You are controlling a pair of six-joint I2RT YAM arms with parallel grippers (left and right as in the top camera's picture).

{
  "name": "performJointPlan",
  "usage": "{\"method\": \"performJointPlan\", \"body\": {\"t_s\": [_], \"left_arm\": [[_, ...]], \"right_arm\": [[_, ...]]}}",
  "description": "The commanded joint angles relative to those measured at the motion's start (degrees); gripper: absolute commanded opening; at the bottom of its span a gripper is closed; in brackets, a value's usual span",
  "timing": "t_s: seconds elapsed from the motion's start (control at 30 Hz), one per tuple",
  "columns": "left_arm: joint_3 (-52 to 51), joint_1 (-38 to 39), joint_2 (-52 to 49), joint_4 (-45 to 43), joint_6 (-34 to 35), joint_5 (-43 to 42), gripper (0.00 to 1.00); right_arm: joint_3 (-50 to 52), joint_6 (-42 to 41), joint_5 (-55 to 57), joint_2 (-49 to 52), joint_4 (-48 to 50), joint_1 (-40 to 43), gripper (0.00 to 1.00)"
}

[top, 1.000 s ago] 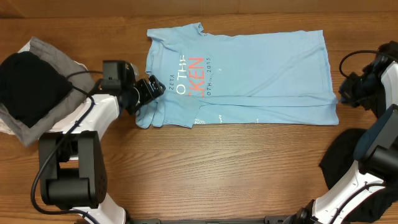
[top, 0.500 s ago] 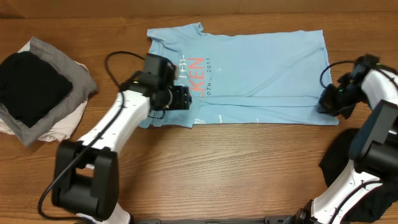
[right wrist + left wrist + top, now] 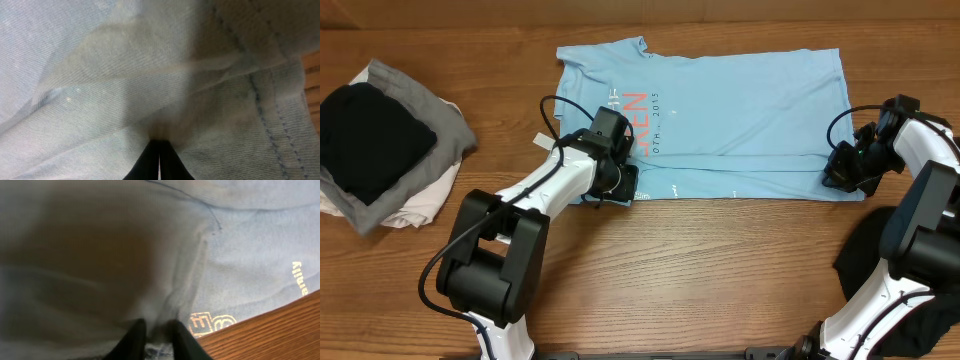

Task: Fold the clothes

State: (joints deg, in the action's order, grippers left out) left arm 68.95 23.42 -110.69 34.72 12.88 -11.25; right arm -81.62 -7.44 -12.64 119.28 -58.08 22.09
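Pinching the light blue T-shirt [image 3: 740, 100], spread at 12 o'clock on the table [image 3: 700, 270], my left gripper [image 3: 617, 185] nips its 7 o'clock hem; my right gripper [image 3: 842, 172] presses on its 4 o'clock corner.

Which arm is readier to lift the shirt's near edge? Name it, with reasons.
Probably left. The right gripper is shut and empty on top of the T-shirt near the hem; the left gripper shows a gap between its fingers around the cloth.
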Motion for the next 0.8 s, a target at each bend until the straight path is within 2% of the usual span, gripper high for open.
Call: {"method": "performJointPlan", "body": {"t_s": [0.0,0.03,0.07,0.17,0.37,0.5,0.53,0.57,0.6,0.67,0.7,0.73,0.77], "left_arm": [[0.1,0.6,-0.7,0.0,-1.1,1.7,0.11],[0.1,0.5,-0.7,0.0,-1.1,1.7,0.05],[0.2,0.5,-0.7,0.0,-1.1,1.8,0.04],[1.3,0.5,-0.7,0.2,-1.1,2.5,0.04],[12.1,-0.6,0.1,3.6,-1.1,8.0,0.04],[16.4,-2.6,0.1,-2.7,-1.1,11.1,0.04],[16.4,-3.4,0.1,-6.4,-0.8,11.4,0.06],[16.4,-3.8,-0.3,-7.9,-0.3,11.5,0.19],[16.4,-4.3,-0.6,-8.6,0.5,11.5,0.39],[16.4,-4.7,-0.8,-7.8,0.9,11.5,0.33],[16.4,-4.8,-0.9,-6.8,0.9,11.5,0.34],[16.4,-4.8,-0.9,-5.8,0.9,11.5,0.41],[16.4,-4.8,-0.9,-4.8,0.9,11.4,0.41]], "right_arm": [[1.7,0.4,0.6,0.5,0.2,-0.1,0.06],[1.7,0.4,0.6,0.5,0.2,-0.1,0.06],[1.7,0.4,0.6,0.5,0.2,-0.1,0.06],[1.7,0.4,0.6,0.5,0.2,-0.1,0.06],[1.7,0.4,1.0,0.5,0.2,-0.1,0.06],[1.7,0.4,1.0,0.5,0.2,-0.1,0.06],[1.7,0.4,1.0,0.5,0.2,-0.1,0.06],[1.7,0.4,1.0,0.5,0.2,-0.1,0.06],[1.7,0.4,1.0,0.5,0.1,-0.1,0.06],[1.7,0.4,1.0,0.5,0.0,-0.1,0.06],[1.7,0.4,1.0,0.5,0.0,-0.1,0.06],[1.7,0.4,1.0,0.5,0.0,-0.1,0.06],[1.7,0.4,1.0,0.5,0.0,-0.1,0.06]]}}
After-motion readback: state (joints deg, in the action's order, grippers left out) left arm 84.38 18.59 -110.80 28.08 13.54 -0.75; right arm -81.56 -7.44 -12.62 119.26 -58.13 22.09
